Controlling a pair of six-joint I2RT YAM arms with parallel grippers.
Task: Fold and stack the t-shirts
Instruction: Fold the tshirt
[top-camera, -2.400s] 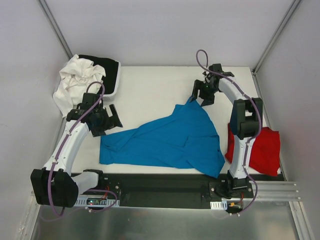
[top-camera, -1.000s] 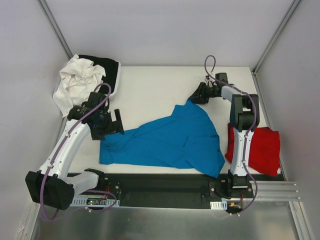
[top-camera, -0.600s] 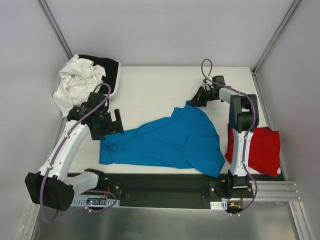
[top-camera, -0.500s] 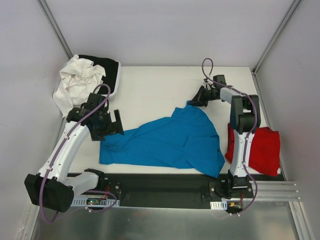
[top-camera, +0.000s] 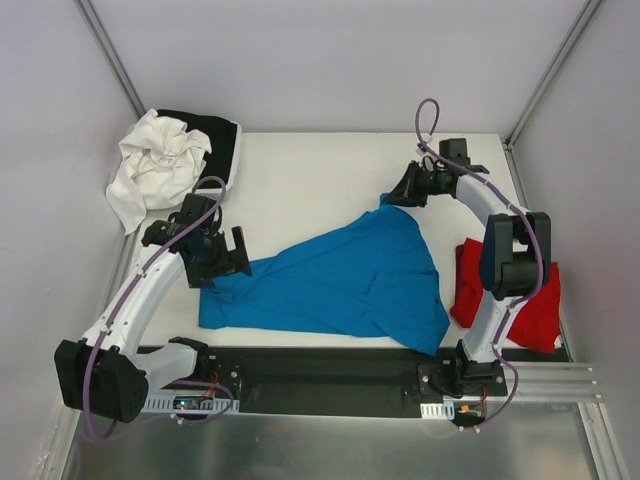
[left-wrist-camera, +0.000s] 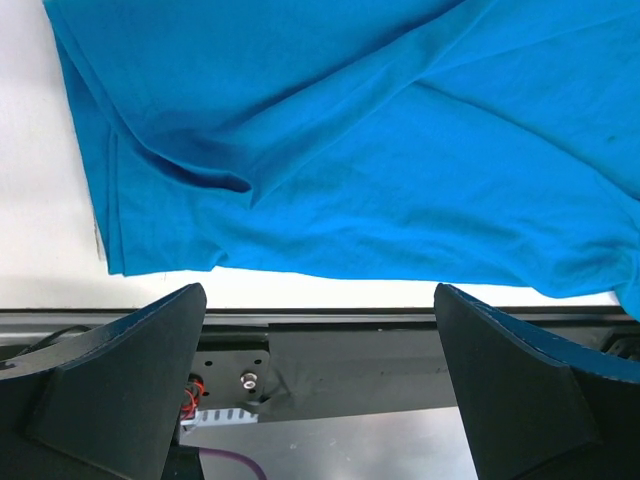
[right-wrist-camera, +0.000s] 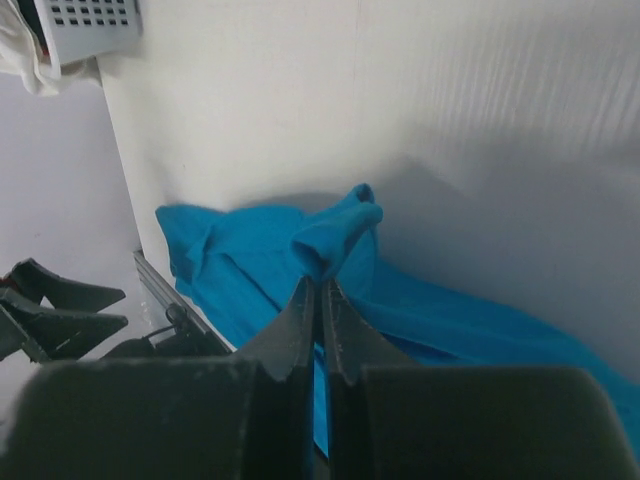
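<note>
Your right end effector (top-camera: 396, 196) is clenched on the far corner of the blue t-shirt (top-camera: 340, 280); in the right wrist view its fingers (right-wrist-camera: 300, 325) are pressed together with a small fold of blue cloth (right-wrist-camera: 335, 235) pinched at the tips, lifted a little off the counter (top-camera: 310, 175); the rest of that shirt lies spread and creased across the middle of the counter, reaching from that far corner down to the near edge; your left end effector (top-camera: 225, 264) is released, jaws wide apart, hovering just over the shirt's left end; in the left wrist view the two fingers (left-wrist-camera: 120, 385) frame the near hem of the blue cloth (left-wrist-camera: 350, 130) without touching it; the red t-shirt (top-camera: 542, 312) lies bunched at the near right corner of the counter, just beside the blue one and partly hidden behind your right arm; a white garment (top-camera: 150, 165) and a black garment (top-camera: 215, 132) are heaped at the far left corner.
</note>
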